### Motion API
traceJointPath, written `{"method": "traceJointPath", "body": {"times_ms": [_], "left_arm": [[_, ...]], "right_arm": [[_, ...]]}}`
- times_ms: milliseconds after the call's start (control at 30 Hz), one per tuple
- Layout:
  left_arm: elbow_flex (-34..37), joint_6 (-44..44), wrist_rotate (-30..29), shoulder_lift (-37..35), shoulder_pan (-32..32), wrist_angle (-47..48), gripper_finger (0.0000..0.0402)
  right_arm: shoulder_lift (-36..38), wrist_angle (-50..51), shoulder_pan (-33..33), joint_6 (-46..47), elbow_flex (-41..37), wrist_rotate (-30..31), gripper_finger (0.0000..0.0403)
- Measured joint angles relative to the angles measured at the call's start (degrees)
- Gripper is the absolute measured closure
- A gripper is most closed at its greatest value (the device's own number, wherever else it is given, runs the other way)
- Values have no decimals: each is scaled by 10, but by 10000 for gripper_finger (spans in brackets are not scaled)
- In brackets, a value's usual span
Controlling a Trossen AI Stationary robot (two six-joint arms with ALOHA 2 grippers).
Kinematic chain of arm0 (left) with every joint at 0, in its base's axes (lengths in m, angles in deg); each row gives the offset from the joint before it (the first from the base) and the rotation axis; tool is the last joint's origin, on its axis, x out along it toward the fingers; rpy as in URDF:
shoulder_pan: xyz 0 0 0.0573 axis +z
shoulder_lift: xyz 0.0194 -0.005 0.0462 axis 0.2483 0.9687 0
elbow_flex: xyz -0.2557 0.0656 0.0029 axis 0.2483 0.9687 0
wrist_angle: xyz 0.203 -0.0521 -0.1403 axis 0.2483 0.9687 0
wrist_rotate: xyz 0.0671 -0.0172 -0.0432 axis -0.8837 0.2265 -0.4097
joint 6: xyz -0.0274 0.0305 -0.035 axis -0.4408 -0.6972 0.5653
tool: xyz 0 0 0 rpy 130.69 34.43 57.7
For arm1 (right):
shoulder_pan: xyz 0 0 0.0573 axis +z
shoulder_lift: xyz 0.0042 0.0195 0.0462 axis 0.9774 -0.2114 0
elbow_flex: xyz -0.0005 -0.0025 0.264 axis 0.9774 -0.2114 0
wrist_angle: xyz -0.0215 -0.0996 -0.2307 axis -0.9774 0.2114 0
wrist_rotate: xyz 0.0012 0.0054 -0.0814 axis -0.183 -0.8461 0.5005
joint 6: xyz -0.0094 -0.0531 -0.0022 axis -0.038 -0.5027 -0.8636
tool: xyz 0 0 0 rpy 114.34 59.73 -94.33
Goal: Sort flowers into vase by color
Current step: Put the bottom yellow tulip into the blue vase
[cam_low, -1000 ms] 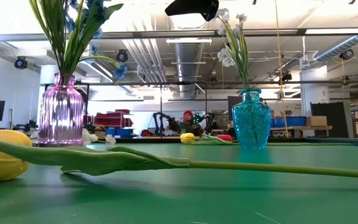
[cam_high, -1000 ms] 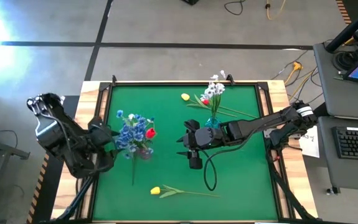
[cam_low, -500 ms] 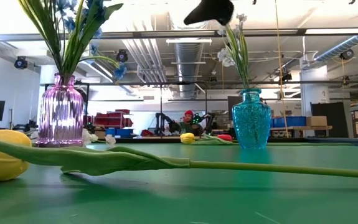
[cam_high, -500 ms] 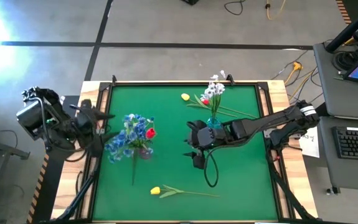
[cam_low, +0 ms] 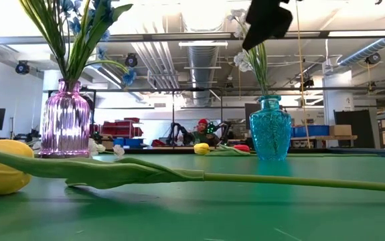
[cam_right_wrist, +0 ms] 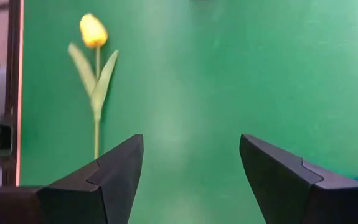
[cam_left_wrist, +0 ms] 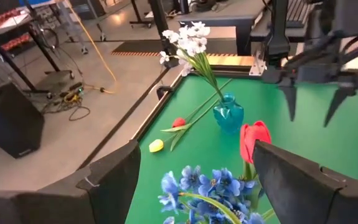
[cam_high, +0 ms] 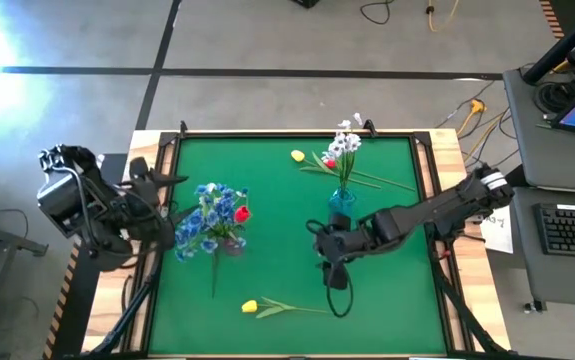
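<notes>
Green table (cam_high: 387,300) lies bare around the empty, wide-spread right end effector (cam_high: 329,262).

Bright even overhead light, floor glare top-left from above, right wrist view motion-blurred.

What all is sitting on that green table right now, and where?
Pink vase: one, left-centre of the mat, holding blue flowers and one red tulip.
Blue vase: one, teal, right of centre toward the far edge, holding white flowers.
Yellow tulip: one, lying flat near the front edge.
Loose tulips: one yellow and one red, lying by the far edge beside the blue vase.
Mat: one, green, covering the table.
Left pincer: black, open, at the left edge near the pink vase, empty.
Right pincer: black, open, over the mat in front of the blue vase, empty.
</notes>
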Motion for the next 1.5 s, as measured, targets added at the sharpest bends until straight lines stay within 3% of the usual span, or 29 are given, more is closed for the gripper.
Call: {"method": "traceJointPath", "body": {"times_ms": [167, 400, 600, 833, 1500], "left_arm": [[0, 0, 0, 19, 0, -1, 104], [0, -12, 1, 41, -1, -2, 104], [0, -24, 2, 47, -1, -7, 104], [0, -28, 44, 41, -2, -6, 104], [0, -47, 35, 3, -2, -18, 104]], "right_arm": [[-19, 2, 45, -19, -11, 2, 154], [-76, -12, 95, 73, -16, 2, 161], [-126, -93, 126, 121, -16, 30, 158], [-170, -135, 131, 145, -16, 36, 163], [-276, -316, 120, 73, 11, 84, 165]]}}
